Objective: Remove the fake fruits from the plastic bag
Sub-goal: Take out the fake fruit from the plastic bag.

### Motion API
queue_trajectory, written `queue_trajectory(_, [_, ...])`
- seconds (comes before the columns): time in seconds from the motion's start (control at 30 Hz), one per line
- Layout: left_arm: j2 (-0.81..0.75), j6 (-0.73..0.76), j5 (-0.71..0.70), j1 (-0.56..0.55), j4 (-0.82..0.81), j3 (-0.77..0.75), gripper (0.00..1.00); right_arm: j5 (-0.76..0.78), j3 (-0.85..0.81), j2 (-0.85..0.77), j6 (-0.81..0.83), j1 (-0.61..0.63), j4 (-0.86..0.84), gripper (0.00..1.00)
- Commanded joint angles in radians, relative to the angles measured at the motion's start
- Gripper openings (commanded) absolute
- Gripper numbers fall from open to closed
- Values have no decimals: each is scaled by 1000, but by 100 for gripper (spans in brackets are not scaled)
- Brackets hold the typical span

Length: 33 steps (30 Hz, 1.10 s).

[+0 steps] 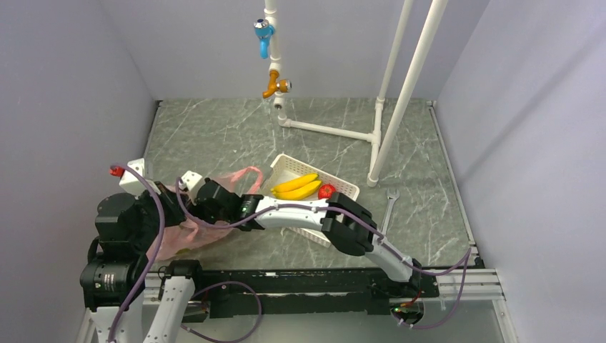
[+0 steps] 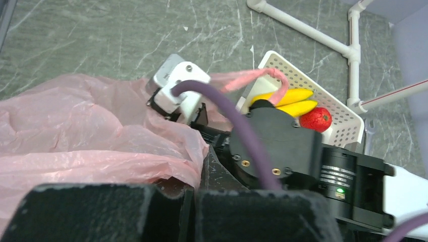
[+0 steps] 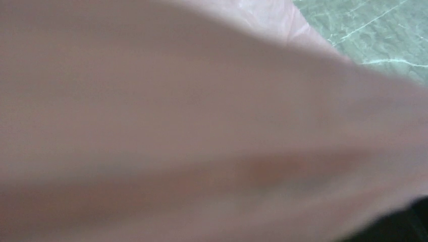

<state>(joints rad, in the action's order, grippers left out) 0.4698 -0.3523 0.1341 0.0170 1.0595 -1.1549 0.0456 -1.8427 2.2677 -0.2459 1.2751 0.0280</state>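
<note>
A: What is shown from above?
B: The bag (image 1: pixel 187 239) is seen crumpled on the bench (image 1: pixel 214 128) at lower left. The bananas (image 1: pixel 296 187) and the red fruit (image 1: pixel 326 191) are found side by side in the basket (image 1: pixel 282 163) at centre, so those are judged done. The right hand (image 1: pixel 205 201) is buried in the bag's mouth.

A: And from the left wrist?
B: The left hand (image 2: pixel 191 201) is seen along the bottom edge, its fingers (image 2: pixel 101 214) drawn together to a slit. The bag's rim is led down into that slit, so it is taken to be pinched there. The right hand's body is seen at centre, its tips hidden by film. The basket sits at upper right, with the bananas and red fruit inside.

A: From the right wrist?
B: Only blurred pink film is shown, with a strip of bench at upper right. How far the right hand is opened, or whether anything is held, cannot be told.

A: What is left?
B: Only a bit of something green is seen, at the bag's lower edge. It is judged to be inside the bag and yet to be lifted out.
</note>
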Motion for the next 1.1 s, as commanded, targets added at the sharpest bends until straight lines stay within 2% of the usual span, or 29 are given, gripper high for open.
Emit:
queue_trajectory(0.0, [-10, 9, 10, -3, -37, 8, 0, -27, -78, 83, 102, -5, -19, 100])
queue_trajectory(0.17, [-4, 4, 28, -3, -31, -7, 0, 52, -180, 189, 160, -3, 0, 100])
queue_trajectory(0.3, [-5, -5, 52, -3, -34, -5, 0, 171, -267, 262, 183, -2, 28, 100])
queue_trajectory(0.43, [-2, -6, 58, -5, -31, -10, 0, 179, -273, 294, 224, -2, -19, 100])
queue_trajectory(0.67, [-1, -14, 67, -11, -25, -19, 0, 178, -313, 364, 237, -3, -69, 91])
queue_trajectory(0.97, [-2, -10, 55, -11, -15, -24, 0, 199, -395, 435, 266, -4, -81, 94])
queue_trajectory(1.0, [-1, -10, 54, -11, -15, -25, 0, 202, -407, 438, 275, -4, -77, 92])
queue_trajectory(1.07, [-2, -7, 41, -11, -12, -28, 0, 208, -417, 429, 285, -2, -68, 80])
